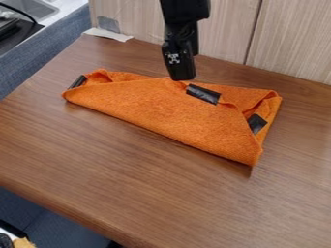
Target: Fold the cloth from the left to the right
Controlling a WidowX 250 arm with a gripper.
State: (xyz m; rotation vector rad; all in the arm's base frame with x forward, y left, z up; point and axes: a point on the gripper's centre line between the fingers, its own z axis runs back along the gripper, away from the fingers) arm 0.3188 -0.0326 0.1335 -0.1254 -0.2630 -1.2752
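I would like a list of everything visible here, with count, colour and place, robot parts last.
cloth: one, orange, on table
patches: three, black, on cloth
table: one, brown, centre
wall: one, pale, behind table
strip: one, whitish, table's back left
sink: one, grey, top left
unclear items: several, black or tan, left corners
blue surfaces: two areas, left and bottom left
arm: one, black, top
claw: one, black, at cloth's back edge

Matt orange cloth point(155, 106), glossy wood point(129, 160)

Brown table point(129, 169); on it, folded orange cloth point(155, 107), pale strip point(107, 34), maybe tape.
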